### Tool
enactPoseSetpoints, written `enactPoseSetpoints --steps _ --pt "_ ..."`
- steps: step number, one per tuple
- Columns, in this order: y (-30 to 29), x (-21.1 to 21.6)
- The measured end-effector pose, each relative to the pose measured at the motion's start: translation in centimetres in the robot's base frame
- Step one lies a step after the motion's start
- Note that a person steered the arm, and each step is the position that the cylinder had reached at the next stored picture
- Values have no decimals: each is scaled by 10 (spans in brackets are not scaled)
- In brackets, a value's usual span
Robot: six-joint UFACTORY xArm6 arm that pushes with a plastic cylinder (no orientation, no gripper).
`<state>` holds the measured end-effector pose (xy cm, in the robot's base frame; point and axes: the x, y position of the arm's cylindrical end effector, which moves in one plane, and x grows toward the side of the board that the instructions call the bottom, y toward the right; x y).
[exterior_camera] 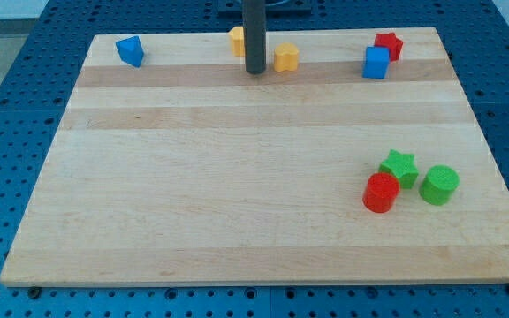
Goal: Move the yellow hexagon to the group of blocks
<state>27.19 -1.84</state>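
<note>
My tip rests on the board near the view's top centre. A yellow block, which looks like a heart, lies just to the right of the tip, close to it or touching it. A second yellow block sits just left of the rod and is partly hidden by it, so I cannot tell its shape. A group of three blocks lies at the view's lower right: a green star, a red cylinder and a green cylinder.
A blue wedge-shaped block lies at the top left. A red star and a blue cube sit together at the top right. The wooden board lies on a blue perforated table.
</note>
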Motion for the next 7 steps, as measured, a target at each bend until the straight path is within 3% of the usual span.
enactPoseSetpoints --steps 2,3,4,5,6,7 --pt "105 -6" --pt "98 -6" --pt "11 -5" --pt "-125 7" --pt "-151 -26" --pt "-89 -46"
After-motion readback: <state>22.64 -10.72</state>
